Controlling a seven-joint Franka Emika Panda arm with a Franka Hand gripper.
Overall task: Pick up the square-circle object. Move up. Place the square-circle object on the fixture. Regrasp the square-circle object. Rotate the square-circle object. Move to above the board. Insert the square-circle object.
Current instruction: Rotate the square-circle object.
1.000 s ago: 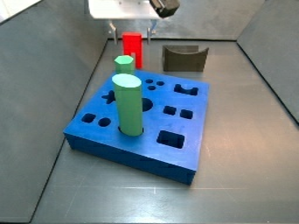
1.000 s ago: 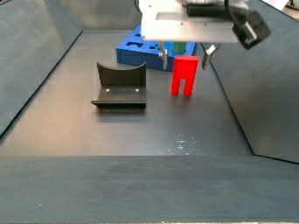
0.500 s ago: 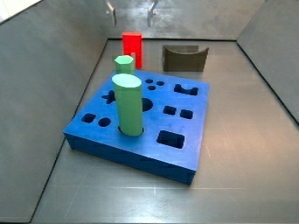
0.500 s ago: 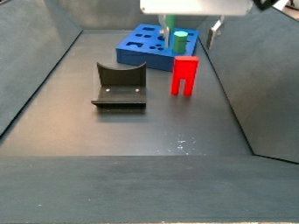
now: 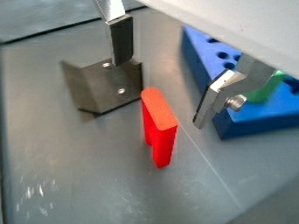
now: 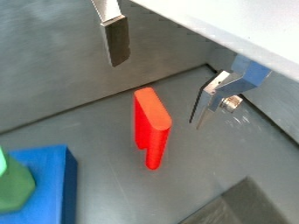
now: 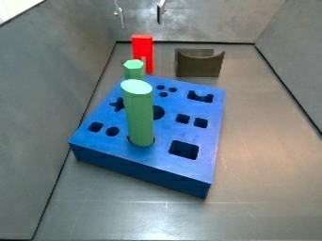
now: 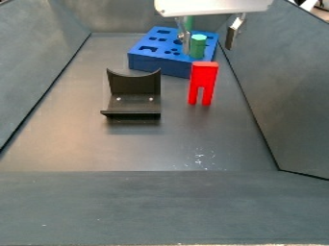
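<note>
The red square-circle object (image 7: 142,53) stands upright on the floor near the blue board (image 7: 189,174) and the fixture (image 7: 198,62). It also shows in the other side view (image 8: 203,83) and in both wrist views (image 5: 158,129) (image 6: 149,129). My gripper (image 7: 139,11) is high above it at the frame's top edge, open and empty, also in a side view (image 8: 210,29). In both wrist views the gripper (image 5: 163,92) (image 6: 158,92) has its silver fingers (image 5: 121,39) (image 6: 114,42) spread wide on either side of the peg, well above it.
The board (image 8: 154,53) (image 5: 216,66) (image 6: 35,184) bears a tall green cylinder (image 7: 137,113) and a shorter one (image 7: 134,68). The fixture (image 8: 131,94) (image 5: 100,87) stands beside the peg. Grey walls enclose the floor.
My gripper has risen straight up from just over the peg and mostly left one side view. The peg has stayed standing in place.
</note>
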